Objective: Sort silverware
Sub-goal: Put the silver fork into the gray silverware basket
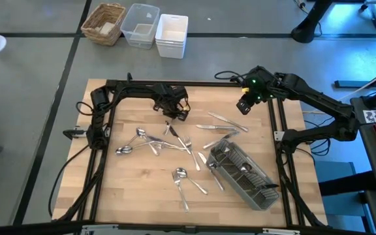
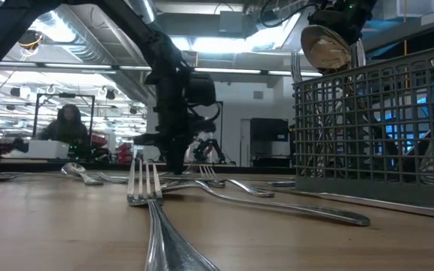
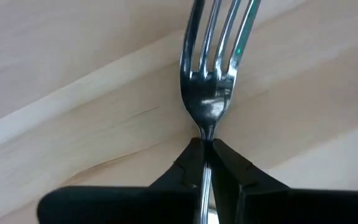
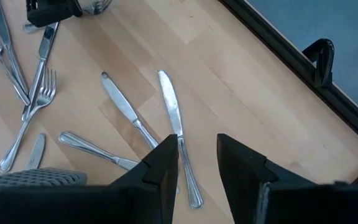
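Note:
Silverware lies scattered over the wooden table [image 1: 129, 189]: forks, spoons and knives around the middle [image 1: 168, 147], and two knives [image 4: 173, 112] under my right gripper. My left gripper [image 1: 175, 112] stands low over the table's far middle, pointing down, shut on a fork [image 3: 210, 81] whose tines lie beyond its fingertips. My right gripper [image 4: 197, 158] hangs open above the table's far right, holding nothing. A grey slatted caddy [image 1: 243, 173] with a few pieces in it rests on the table at the near right. My left gripper pinches the fork's narrow neck [image 3: 207, 134], just below the tines, between its two fingers [image 3: 188, 163]. The fingers come from above, pointing down. The fork's head lies flat on the wood; its handle is hidden under the gripper.
A dark frame [image 1: 194, 85] borders the table. Beyond its far edge stand a wicker basket [image 1: 104, 23], a clear tub [image 1: 140, 25] and a white tub [image 1: 172, 34]. In the low view a fork [image 2: 145, 188] lies close in front, and a spoon [image 2: 326, 45] rises from the caddy.

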Motion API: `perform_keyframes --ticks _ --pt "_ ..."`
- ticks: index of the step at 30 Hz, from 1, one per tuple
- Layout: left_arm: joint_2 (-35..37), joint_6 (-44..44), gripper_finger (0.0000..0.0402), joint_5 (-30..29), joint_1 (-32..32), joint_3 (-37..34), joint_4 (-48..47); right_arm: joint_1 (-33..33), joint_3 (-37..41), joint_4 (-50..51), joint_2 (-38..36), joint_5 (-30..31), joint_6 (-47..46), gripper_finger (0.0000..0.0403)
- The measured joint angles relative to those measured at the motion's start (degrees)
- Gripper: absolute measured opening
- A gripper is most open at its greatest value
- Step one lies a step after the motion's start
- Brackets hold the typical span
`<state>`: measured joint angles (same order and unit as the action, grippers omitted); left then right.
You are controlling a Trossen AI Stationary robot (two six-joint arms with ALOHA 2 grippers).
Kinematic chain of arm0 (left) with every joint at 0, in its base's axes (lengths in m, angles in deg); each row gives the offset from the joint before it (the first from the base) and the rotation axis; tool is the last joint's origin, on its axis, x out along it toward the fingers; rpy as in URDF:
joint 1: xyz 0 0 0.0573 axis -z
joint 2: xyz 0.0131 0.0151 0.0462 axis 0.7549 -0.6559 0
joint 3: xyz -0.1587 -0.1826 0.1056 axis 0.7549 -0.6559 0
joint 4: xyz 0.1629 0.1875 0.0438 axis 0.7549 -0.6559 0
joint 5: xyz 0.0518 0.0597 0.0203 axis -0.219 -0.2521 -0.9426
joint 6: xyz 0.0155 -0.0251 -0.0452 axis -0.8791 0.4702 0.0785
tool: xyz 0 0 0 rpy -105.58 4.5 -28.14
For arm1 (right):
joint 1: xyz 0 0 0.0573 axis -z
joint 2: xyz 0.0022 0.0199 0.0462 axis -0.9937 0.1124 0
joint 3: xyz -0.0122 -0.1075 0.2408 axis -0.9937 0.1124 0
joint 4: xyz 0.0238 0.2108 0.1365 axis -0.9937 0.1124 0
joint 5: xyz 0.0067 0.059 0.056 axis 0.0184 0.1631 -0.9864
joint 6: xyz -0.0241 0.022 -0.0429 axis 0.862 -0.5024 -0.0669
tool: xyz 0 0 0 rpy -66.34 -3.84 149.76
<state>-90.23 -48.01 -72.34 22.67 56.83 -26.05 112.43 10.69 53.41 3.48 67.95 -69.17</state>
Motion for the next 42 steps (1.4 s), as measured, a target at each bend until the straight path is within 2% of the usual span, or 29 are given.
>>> perform_keyframes --ticks 7,12,17,22,28,35,42 --pt "6.7 0.0 0.0004 10.0 -0.1 0.3 13.0 0.0 0.0 0.1 0.0 0.0 0.0 0.0112" --pt "12.7 0.2 0.0003 14.3 2.6 0.3 27.3 0.0 0.0 0.2 0.0 0.0 0.0 0.0112" --pt "15.3 -3.6 0.0004 13.7 10.2 0.3 45.9 0.0 0.0 0.2 0.0 0.0 0.0 0.0112" --pt "14.2 -15.0 0.0004 4.9 19.1 0.3 61.4 0.0 0.0 0.2 0.0 0.0 0.0 0.0112" --pt "11.5 -22.1 0.0005 -3.7 26.6 0.2 64.9 0.0 0.0 0.2 0.0 0.0 0.1 0.0112" --pt "7.8 -20.2 0.0006 -4.9 29.6 0.2 65.3 0.0 0.0 0.2 0.0 0.0 0.4 0.0112" --pt "4.5 -25.6 0.0006 -6.0 30.6 0.2 64.8 0.0 0.0 0.1 0.0 -0.1 0.4 0.0112"
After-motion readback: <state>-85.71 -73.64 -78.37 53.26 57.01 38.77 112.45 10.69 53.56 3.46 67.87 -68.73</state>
